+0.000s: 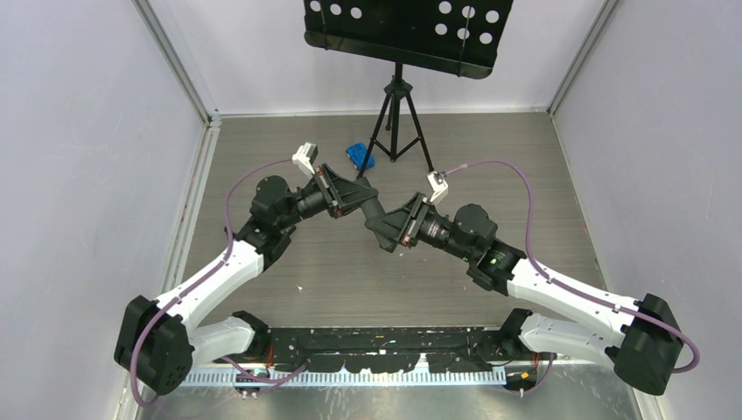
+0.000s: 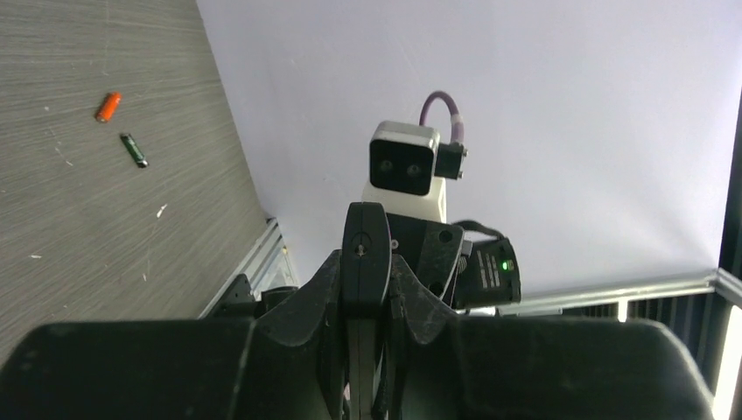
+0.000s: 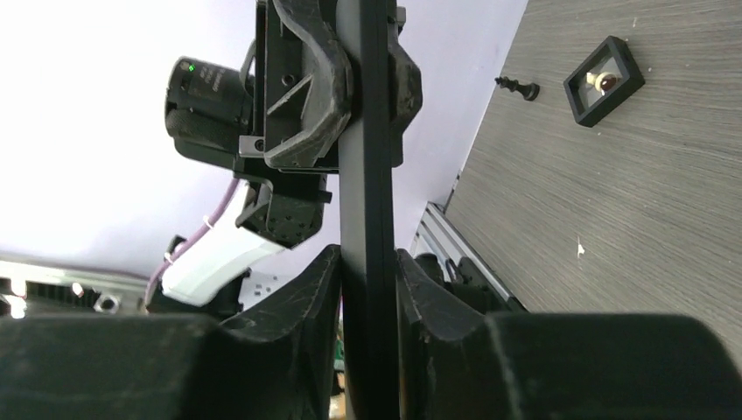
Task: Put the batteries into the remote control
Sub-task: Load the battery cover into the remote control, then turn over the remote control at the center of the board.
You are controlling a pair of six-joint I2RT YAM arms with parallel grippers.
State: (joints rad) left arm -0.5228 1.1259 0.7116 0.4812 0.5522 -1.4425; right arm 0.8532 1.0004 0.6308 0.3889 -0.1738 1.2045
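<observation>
Remote control (image 3: pixel 367 175) aloft | grey wood-grain table (image 1: pixel 490 149) | pale lilac walls (image 1: pixel 79 131)

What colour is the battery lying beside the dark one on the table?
Orange: the small orange cylindrical battery shows best in the left wrist view.

Left gripper (image 1: pixel 373 207) and right gripper (image 1: pixel 383 233) meet over the table (image 1: pixel 262 175) centre — small blue object (image 1: pixel 360 156) lies beside the tripod (image 1: pixel 398 122) feet.
</observation>
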